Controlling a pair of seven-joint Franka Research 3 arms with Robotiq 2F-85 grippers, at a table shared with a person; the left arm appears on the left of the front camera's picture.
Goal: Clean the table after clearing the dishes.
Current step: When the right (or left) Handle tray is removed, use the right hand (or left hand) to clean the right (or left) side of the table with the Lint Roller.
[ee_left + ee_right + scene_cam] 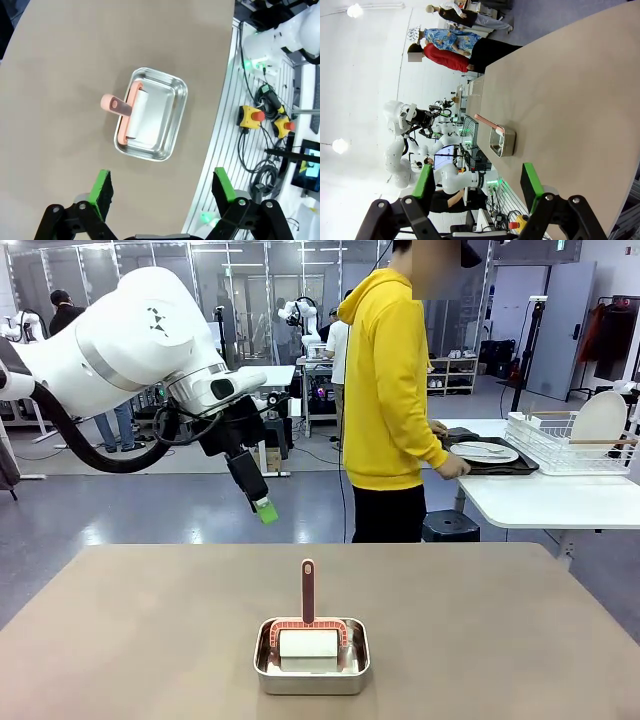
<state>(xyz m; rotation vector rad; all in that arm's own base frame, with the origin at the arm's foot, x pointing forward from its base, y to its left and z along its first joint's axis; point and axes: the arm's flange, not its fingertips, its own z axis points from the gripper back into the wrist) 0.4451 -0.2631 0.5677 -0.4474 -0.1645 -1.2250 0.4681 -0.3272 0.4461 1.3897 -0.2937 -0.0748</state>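
My left arm (130, 335) reaches in from my left side, bent at the elbow, with the wrist angled down and toward the middle. My left gripper (264, 506) hangs in the air, fingers slanting downward, jaws spread wide and empty between the green pads (102, 187). My right gripper (479, 184) is held aloft too, rolled sideways, its jaws wide apart and empty
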